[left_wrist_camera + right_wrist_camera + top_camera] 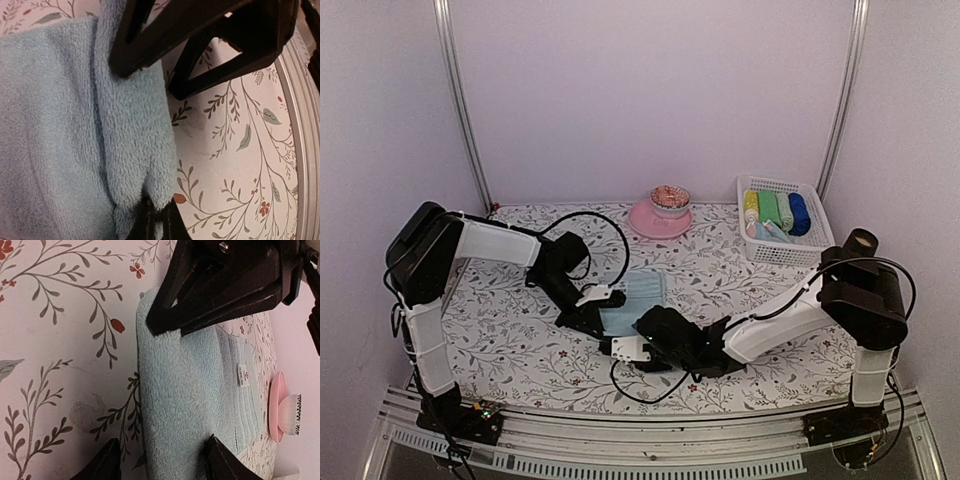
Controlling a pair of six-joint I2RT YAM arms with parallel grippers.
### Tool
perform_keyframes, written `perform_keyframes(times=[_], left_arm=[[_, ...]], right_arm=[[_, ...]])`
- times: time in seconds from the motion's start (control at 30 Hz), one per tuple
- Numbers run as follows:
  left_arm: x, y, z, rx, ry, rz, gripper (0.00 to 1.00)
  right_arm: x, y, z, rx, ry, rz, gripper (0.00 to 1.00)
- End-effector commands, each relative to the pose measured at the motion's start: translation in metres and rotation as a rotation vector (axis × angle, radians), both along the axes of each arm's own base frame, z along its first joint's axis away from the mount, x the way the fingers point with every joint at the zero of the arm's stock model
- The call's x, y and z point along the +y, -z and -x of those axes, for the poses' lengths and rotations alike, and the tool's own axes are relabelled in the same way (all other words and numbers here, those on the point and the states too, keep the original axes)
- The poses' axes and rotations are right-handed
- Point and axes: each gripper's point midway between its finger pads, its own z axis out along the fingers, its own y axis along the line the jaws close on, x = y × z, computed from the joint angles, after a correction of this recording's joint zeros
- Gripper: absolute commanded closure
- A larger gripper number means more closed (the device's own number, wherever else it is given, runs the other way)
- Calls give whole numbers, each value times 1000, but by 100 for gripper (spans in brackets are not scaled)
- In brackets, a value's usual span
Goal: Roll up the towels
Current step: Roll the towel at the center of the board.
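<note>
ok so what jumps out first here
The pale blue towel mid-table, worked from both sides: the left gripper pinches its folded edge, the right gripper stands open astride it. At back right, a white basket holds rolled towels; a pink plate sits back centre.

A robot test booth: plain pale walls (650, 90), metal frame rails (462, 100), floral-covered table (510, 330).
</note>
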Motion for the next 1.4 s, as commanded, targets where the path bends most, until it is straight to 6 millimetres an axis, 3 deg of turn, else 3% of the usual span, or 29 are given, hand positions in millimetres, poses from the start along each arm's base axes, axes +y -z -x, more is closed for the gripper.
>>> perform_keyframes(times=[0.0,0.07,0.23,0.3,0.37,0.53,0.67,0.87,1.07,1.23,1.37], left_arm=[[23,23,18,91,3,-119,100],[24,24,18,96,3,-121,100],[24,21,15,87,0,-117,100],[25,17,11,70,-4,-110,98],[25,7,5,27,-15,-97,87],[28,-21,-12,-147,-64,-55,50],[38,-28,-18,-327,-133,-14,38],[51,-42,-17,-596,-207,111,36],[58,-60,-13,-871,-219,192,42],[52,-59,3,-998,-156,198,44],[44,-51,16,-1046,-103,192,46]], right_arm=[[-6,17,-9,-46,35,77,44],[-7,23,-9,-38,32,99,50],[-8,36,-4,7,26,143,77],[-7,36,-1,35,22,141,82],[-5,32,4,74,11,126,88],[-2,25,12,190,15,83,89],[-4,24,16,360,37,52,89],[1,15,20,623,56,-2,87],[5,11,22,853,67,-20,87],[13,4,33,1029,27,-40,86],[14,13,36,1172,44,-43,86]])
